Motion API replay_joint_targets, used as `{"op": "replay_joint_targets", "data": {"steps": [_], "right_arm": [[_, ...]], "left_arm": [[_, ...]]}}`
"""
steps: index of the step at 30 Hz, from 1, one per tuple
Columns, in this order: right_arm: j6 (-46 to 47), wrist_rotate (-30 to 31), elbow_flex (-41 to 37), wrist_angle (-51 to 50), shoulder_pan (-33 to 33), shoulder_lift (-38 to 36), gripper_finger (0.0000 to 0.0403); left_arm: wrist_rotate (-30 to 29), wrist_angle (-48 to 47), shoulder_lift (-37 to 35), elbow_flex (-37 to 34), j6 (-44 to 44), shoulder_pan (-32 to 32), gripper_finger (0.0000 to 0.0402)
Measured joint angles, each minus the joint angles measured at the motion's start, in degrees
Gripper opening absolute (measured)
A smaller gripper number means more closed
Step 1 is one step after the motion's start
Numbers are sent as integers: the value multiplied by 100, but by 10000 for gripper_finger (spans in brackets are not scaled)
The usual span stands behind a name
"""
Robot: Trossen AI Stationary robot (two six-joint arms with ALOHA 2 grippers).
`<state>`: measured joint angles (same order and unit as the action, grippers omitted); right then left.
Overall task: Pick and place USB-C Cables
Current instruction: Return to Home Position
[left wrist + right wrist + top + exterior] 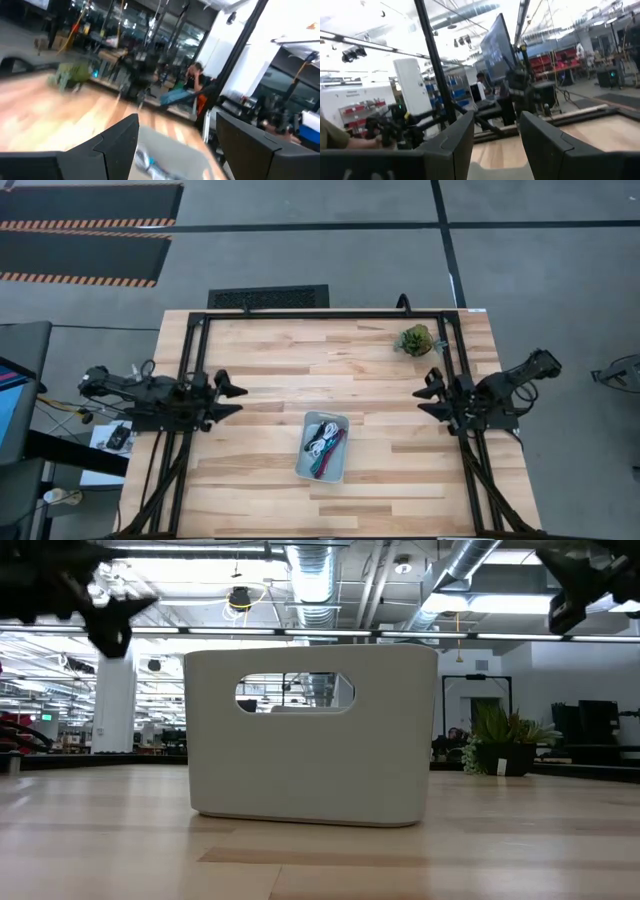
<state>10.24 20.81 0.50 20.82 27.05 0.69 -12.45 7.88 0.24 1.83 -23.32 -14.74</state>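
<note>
A pale grey tray (322, 447) stands on the wooden table (260, 360), a little near of its middle, and holds the USB-C cables (323, 446): white, black, magenta-red and teal-blue strands bundled together. The low view shows the tray's wall (312, 735) with a handle slot; the cables are hidden there. My left gripper (232, 399) hovers open over the table's left side, clear of the tray. My right gripper (429, 401) hovers open over the right side. A tray corner with cable ends (150, 162) shows between the left fingers.
A green leafy clump (414, 339) sits at the far right of the table, also seen in the low view as a plant (500, 745). A black frame (320, 314) runs along the table's far edge and sides. Bare wood lies around the tray. A person (187, 85) sits beyond the table.
</note>
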Motion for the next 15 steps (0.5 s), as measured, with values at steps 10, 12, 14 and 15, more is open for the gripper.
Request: {"op": "replay_joint_targets", "data": {"steps": [10, 12, 14, 15], "right_arm": [[-105, -6, -5, -654, -2, 15, 186], [-162, -1, -7, -874, -2, 32, 185], [-169, 2, -7, -1221, -2, 55, 183], [-138, 22, -8, -1309, -2, 71, 183]], "left_arm": [[-196, -379, 10, -122, 343, -144, 251], [-196, -388, 10, -123, 536, -175, 251], [-192, -389, 10, -125, 702, -189, 251], [-192, -389, 11, -125, 751, -192, 251]]}}
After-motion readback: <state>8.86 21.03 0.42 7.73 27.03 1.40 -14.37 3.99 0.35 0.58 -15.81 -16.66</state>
